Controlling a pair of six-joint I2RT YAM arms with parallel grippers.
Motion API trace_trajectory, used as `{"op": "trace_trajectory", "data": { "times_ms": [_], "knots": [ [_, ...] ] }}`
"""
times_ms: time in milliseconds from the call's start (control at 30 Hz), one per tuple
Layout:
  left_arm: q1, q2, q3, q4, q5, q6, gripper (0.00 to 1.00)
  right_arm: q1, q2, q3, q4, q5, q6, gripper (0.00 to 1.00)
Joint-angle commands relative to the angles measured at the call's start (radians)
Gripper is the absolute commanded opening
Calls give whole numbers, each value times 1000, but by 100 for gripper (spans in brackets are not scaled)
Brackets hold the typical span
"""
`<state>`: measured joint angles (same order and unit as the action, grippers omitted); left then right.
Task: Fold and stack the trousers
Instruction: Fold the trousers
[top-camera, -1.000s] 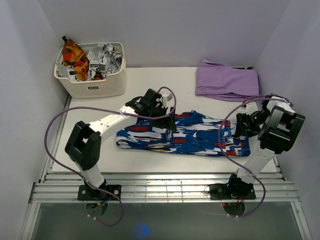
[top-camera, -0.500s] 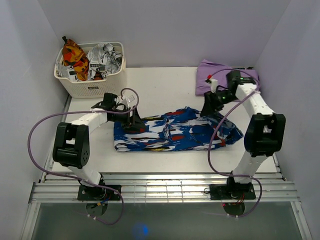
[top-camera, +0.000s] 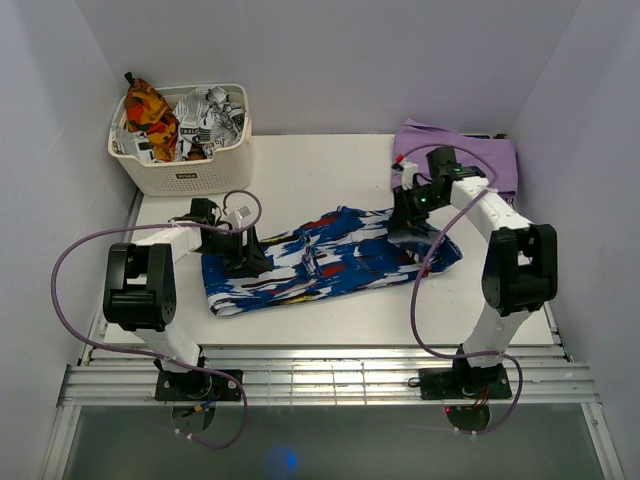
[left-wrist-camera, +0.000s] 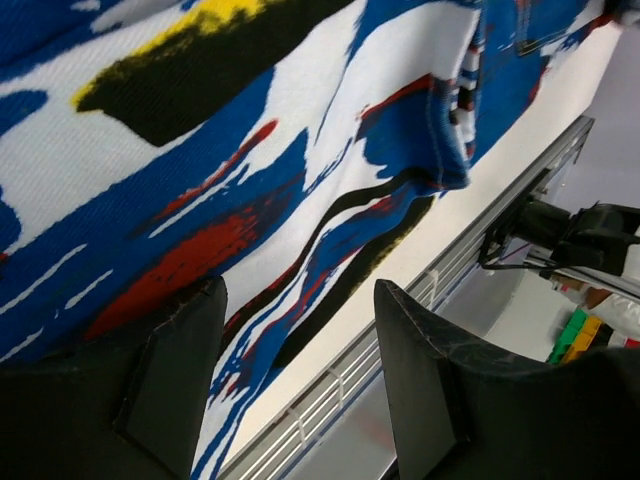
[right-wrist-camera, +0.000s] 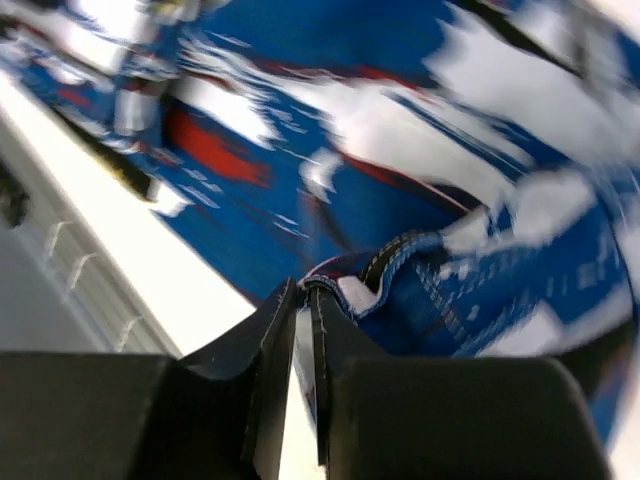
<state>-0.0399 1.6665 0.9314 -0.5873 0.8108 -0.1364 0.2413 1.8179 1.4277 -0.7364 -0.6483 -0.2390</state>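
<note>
The trousers (top-camera: 320, 262), bright blue with white, red and black streaks, lie stretched and slightly skewed across the middle of the white table. My right gripper (top-camera: 402, 222) sits at their right end, near the back edge. In the right wrist view its jaws (right-wrist-camera: 305, 292) are shut on a stitched hem fold of the trousers (right-wrist-camera: 420, 200). My left gripper (top-camera: 243, 255) rests low on the cloth's left part. Seen from the left wrist, that gripper (left-wrist-camera: 300, 350) is open, one finger (left-wrist-camera: 170, 380) against the trousers (left-wrist-camera: 200, 170) and the other over the table's front edge.
A white basket (top-camera: 185, 175) with orange-red and black-and-white clothes stands at the back left. A folded lilac garment (top-camera: 470, 160) lies at the back right, just behind my right arm. Metal rails (top-camera: 320, 380) run along the near table edge.
My right gripper has shut on the trousers' right end. The whole garment has slid left and turned slightly, its left end nearer the front. My left gripper has moved left with it.
</note>
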Motion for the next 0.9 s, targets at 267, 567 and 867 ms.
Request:
{"op": "trace_trajectory", "data": {
  "times_ms": [267, 567, 867],
  "knots": [
    [6, 39, 30, -109, -133, 221, 71, -373, -128, -196, 77, 475, -126, 24],
    [6, 87, 44, -138, -292, 457, 74, -404, -126, -38, 80, 369, -131, 79],
    [29, 26, 43, -239, -227, 788, 72, -159, -68, -74, 58, -10, -126, 57]
  ]
}}
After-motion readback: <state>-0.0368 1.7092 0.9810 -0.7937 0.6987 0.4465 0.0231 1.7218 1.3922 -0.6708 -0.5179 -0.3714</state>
